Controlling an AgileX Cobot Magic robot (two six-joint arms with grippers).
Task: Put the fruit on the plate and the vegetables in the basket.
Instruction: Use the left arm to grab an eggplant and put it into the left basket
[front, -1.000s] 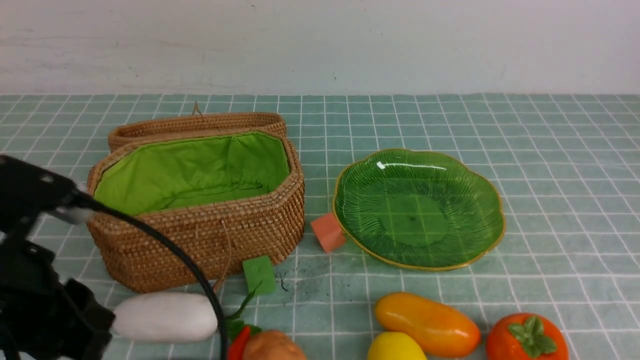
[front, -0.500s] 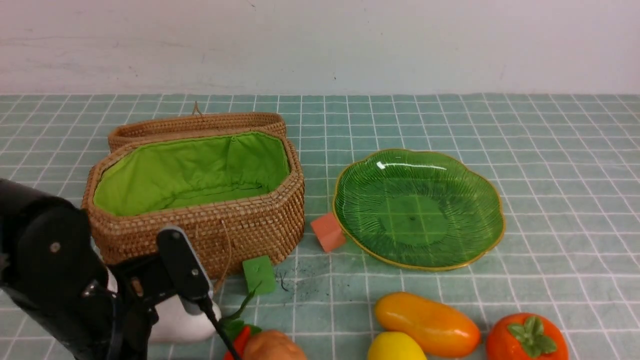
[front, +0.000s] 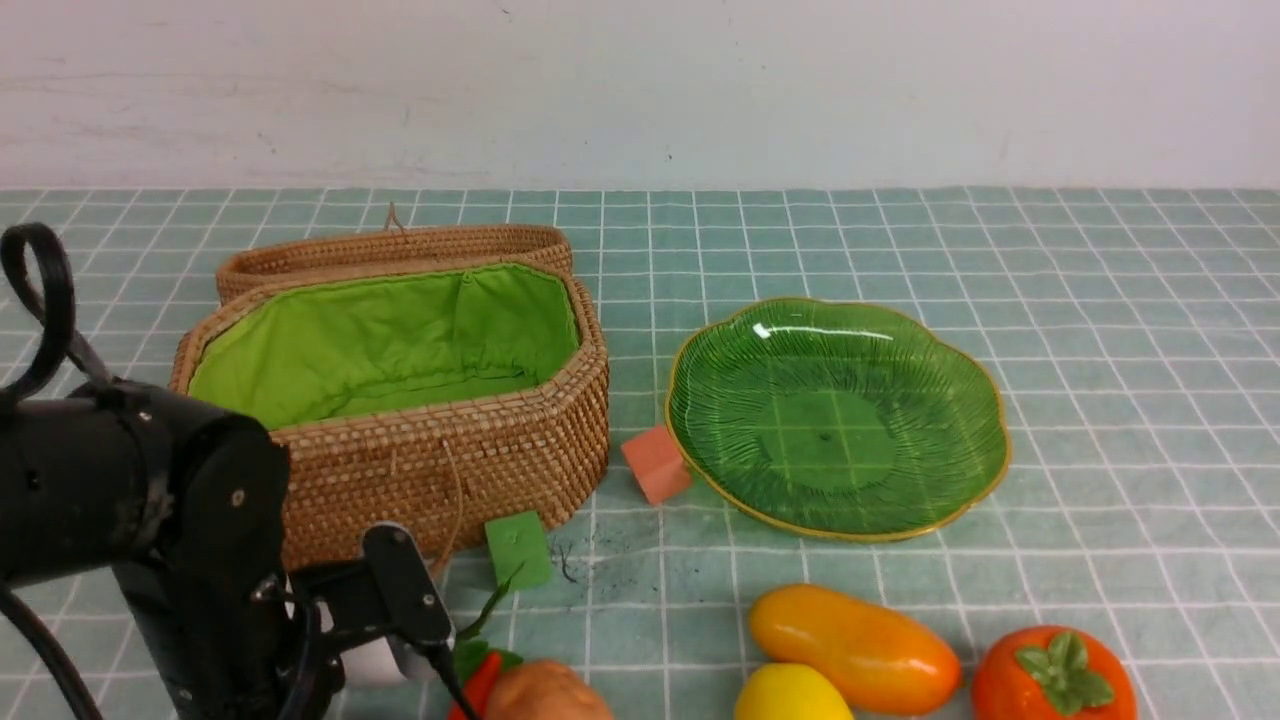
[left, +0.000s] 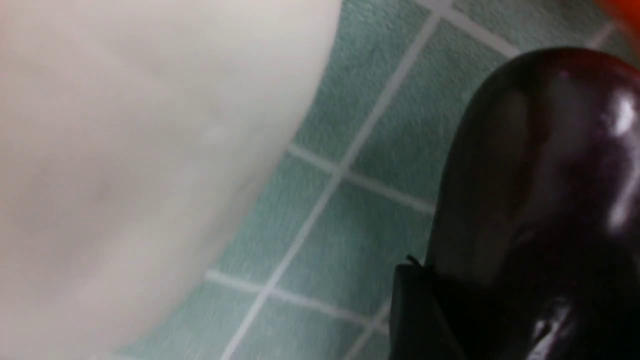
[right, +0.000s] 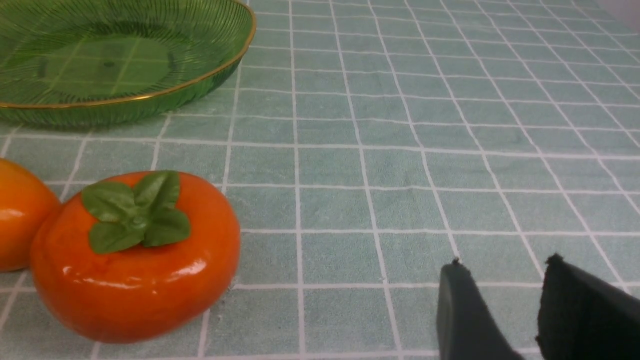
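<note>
Dark eggplant (front: 372, 662), vegetable bound for basket (front: 480, 470), is straddled by left gripper (front: 385, 625) as for lift; clamping cannot be told. Right gripper (right: 505, 280) held near persimmon (right: 135, 260), fingers apart, empty.

basket (front: 450, 470) left of plate (front: 835, 420).

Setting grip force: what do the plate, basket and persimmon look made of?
Plate: translucent green glass, or possibly clear plastic; glossy, gold-trimmed rim, tablecloth grid shows through it.
Basket: woven tan wicker, matte; coiled weave visible, soft green cloth lining with wrinkles.
Persimmon: likely hard plastic or similar; smooth, glossy, sharp highlights, moulded-looking green leaf cap.
</note>
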